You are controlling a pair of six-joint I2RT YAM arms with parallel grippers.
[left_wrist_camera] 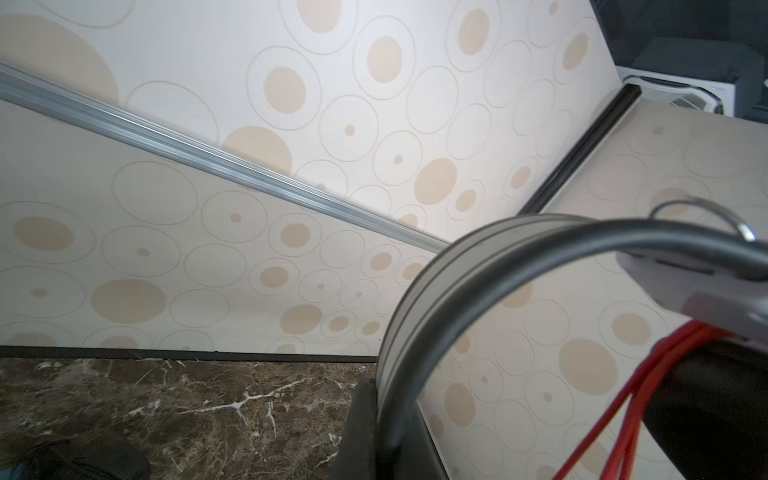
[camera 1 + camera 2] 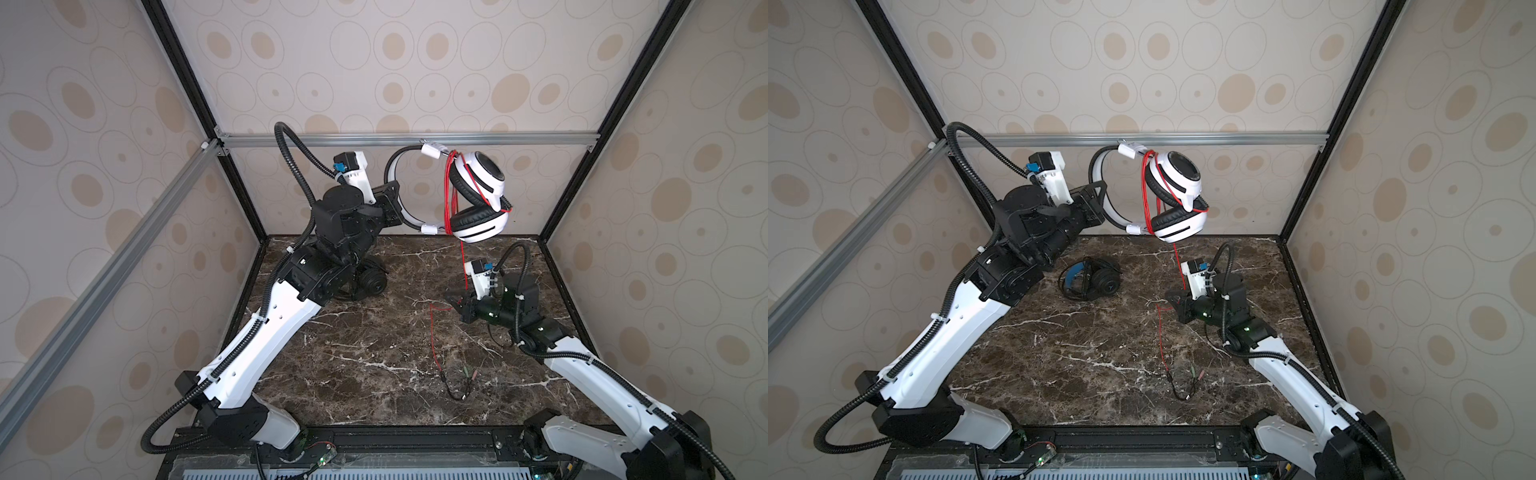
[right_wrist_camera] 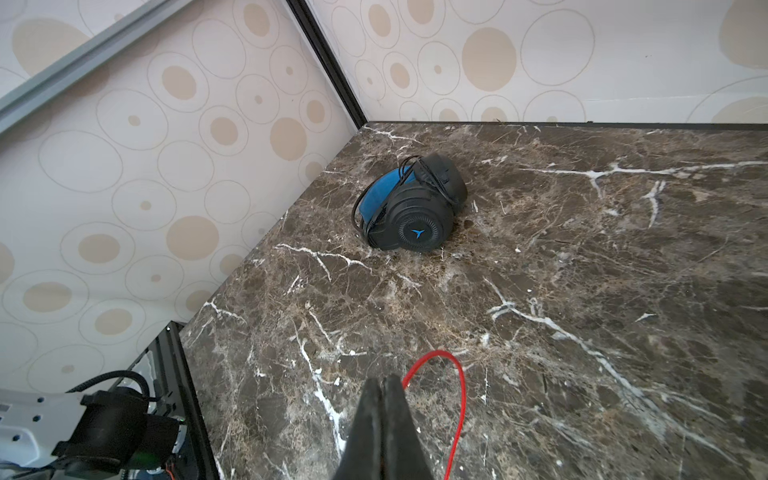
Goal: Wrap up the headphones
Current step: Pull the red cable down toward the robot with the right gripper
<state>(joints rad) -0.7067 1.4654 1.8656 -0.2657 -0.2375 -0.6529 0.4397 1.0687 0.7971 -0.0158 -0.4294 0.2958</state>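
Note:
The white headphones (image 2: 478, 174) (image 2: 1177, 176) with black pads hang in the air near the back wall. My left gripper (image 2: 399, 208) (image 2: 1102, 203) (image 1: 382, 399) is shut on their headband (image 1: 415, 332). Loops of red cord (image 2: 451, 195) lie around the ear cups, and one strand drops to the table. Low over the table, my right gripper (image 2: 455, 301) (image 2: 1173, 299) (image 3: 384, 380) is shut on that red cord (image 3: 461, 395). The black headphones (image 2: 1096, 278) (image 3: 411, 208) with a blue inner band lie at the back left, their cord around them, partly hidden behind the left arm in a top view.
The red cord's loose end with its plugs (image 2: 461, 382) (image 2: 1187, 382) trails across the marble table (image 2: 374, 353) toward the front. An aluminium rail (image 2: 498, 138) crosses the back wall just above the raised headset. Patterned walls close in three sides.

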